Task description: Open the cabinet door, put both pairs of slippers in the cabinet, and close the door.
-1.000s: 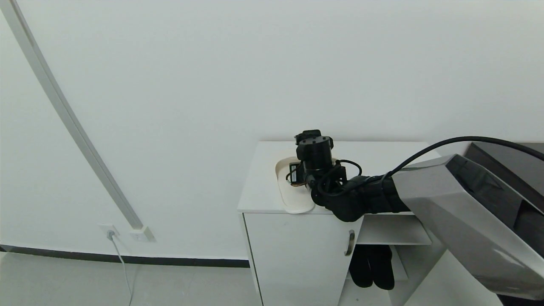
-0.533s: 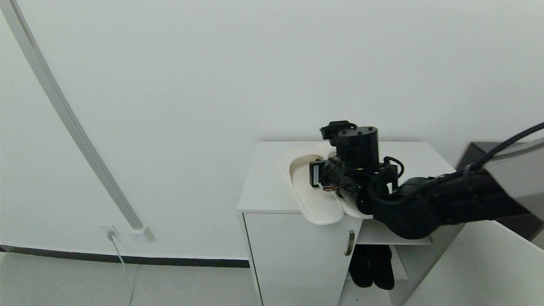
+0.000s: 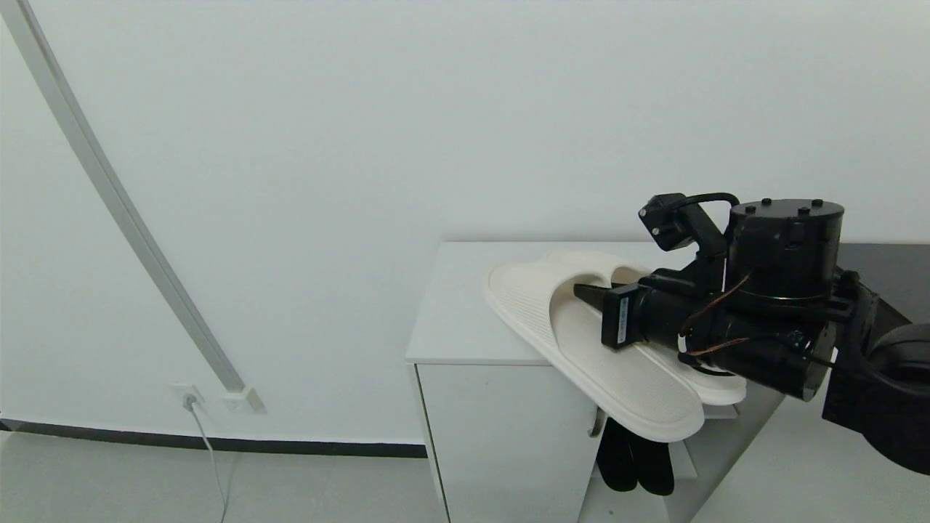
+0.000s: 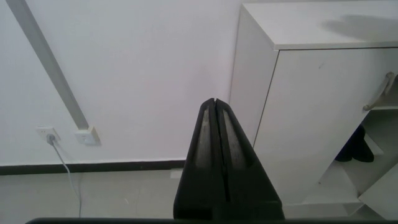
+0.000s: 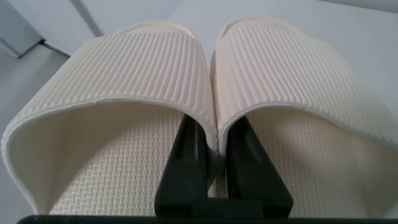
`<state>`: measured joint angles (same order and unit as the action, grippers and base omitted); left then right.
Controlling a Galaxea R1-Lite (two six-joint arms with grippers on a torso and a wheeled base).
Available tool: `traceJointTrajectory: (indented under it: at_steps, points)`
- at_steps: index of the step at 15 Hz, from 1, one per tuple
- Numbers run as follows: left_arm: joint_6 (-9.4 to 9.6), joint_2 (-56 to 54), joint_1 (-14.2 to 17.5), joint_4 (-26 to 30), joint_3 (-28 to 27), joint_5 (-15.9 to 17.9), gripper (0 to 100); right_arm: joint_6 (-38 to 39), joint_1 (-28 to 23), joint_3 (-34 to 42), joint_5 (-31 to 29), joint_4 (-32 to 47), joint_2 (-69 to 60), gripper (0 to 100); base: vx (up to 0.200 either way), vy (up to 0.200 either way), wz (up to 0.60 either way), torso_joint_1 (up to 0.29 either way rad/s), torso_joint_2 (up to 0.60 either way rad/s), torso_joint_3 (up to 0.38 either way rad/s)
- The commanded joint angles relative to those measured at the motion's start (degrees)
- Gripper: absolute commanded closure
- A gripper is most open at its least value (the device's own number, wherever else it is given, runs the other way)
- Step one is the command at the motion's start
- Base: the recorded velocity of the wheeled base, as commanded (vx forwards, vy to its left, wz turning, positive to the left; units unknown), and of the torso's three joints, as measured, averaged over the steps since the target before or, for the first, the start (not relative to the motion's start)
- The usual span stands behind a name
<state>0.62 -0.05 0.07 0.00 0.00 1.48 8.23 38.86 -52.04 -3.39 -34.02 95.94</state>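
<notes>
Jaws on the right arm [image 3: 785,290] are clamped on the white slippers [image 3: 625,385], one black finger [image 5: 183,168] tucked under each ribbed strap, the two inner strap edges pinched between them; the left jaws, a tapered black wedge in the left wrist view, are pressed flat together with nothing between, held low beside the cabinet [image 3: 501,436]; the cabinet is a boxy white unit with a smooth flat surface on top, its left door shut and its right compartment open, showing a shelf; the right arm reaches in from the right above that surface, wrist drum upright and jaws pointing level leftward; the slippers, soft cream foam with finely patterned footbeds, lie side by side and tilted, toes over the surface, heels hanging lower past its front edge; black slippers [image 3: 636,457] stand together inside the open compartment; a slim curved metal handle [image 4: 378,92] sits at the shut door's edge
</notes>
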Motion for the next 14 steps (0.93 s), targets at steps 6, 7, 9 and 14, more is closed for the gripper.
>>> traceJointTrajectory:
  at_steps: [6,7,9,14]
  points:
    - [-0.01,0.0,0.0,0.0,0.0,0.0,100,0.0,0.0,0.9,0.0,-2.1,0.5,100,0.0,0.0,0.0,0.0,0.0,0.0]
    - [-0.01,0.0,0.0,0.0,0.0,0.0,100,0.1,0.0,0.9,-0.1,-2.1,0.4,100,0.0,0.0,0.0,0.0,0.0,0.0]
    - [-0.01,0.0,0.0,0.0,0.0,0.0,100,0.0,0.0,0.9,-0.1,-2.1,0.2,100,0.0,0.0,0.0,0.0,0.0,0.0]
    - [-0.09,0.0,0.0,0.0,0.0,0.0,100,-0.1,0.2,1.3,-0.1,-2.1,0.2,100,-0.2,0.0,0.0,0.005,0.0,0.002]
